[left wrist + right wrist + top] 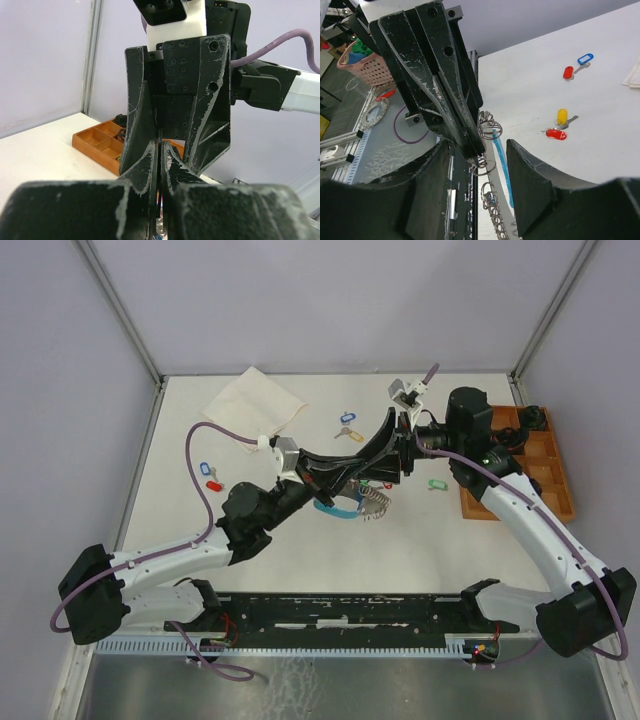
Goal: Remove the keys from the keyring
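Keyring [501, 160], a light-blue band joined to silvery beaded chain, hangs from the tips of the left claw [474, 146]. That claw's fingers are pressed fully together on it, at a cluster of small wire split rings [490, 129]. The right claw [160, 162] faces the left one head-on. Its two fingers are spread apart and stand on either side of the left fingertips, gripping nothing.

Both claws meet above the middle of the white bench [300, 560], and the blue band and chain droop just beneath them. Whether the chain touches the bench cannot be told.

Keys [345, 433] with coloured plastic tags lie loose around this spot. A yellow-tagged and a blue-tagged one lie just beyond the claws. A blue and red pair [210, 476] lies well to the left, and a green-tagged key [436, 484] lies near the right. A folded cream cloth [255, 400] sits at the far left of the bench. An orange wooden tray [520, 514] with small compartments sits at the right edge, partly under the right arm.
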Controlling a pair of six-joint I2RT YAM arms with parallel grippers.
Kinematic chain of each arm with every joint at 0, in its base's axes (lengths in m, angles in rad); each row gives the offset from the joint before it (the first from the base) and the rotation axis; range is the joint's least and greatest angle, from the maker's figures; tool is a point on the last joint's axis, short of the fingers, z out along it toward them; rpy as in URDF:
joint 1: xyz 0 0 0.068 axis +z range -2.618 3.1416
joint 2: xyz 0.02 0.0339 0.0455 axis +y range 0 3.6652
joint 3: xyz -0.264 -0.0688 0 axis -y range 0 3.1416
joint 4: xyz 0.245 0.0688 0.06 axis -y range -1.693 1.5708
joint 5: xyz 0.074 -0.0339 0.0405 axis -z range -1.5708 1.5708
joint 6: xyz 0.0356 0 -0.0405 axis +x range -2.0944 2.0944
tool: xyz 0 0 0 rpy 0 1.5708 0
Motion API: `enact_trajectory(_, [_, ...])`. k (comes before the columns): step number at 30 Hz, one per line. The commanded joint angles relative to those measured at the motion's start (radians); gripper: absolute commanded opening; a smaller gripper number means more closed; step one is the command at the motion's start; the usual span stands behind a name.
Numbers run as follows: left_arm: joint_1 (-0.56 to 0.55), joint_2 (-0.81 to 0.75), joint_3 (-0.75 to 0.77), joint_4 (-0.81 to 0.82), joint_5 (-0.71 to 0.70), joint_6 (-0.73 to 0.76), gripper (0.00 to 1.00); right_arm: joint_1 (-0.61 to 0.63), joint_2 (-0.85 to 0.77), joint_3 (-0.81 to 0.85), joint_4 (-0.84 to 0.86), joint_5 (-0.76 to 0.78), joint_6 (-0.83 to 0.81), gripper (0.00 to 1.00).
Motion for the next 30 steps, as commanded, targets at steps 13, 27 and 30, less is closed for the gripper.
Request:
enact_trajectory(13, [0.005,-0.049,0.011,0.103,-0.016,-0.048,0.03,0.02,0.004,-0.023,0.102,-0.074,0.04,0.54])
enact_trajectory(27, [0.005,-0.038,0.013,0.106,0.003,-0.071,0.03,0.025,0.001,-0.033,0.191,-0.091,0.126,0.39])
enact_trajectory(30, [0.004,-0.03,0.015,0.11,0.005,-0.074,0.03,0.028,0.003,-0.035,0.2,-0.094,0.133,0.4])
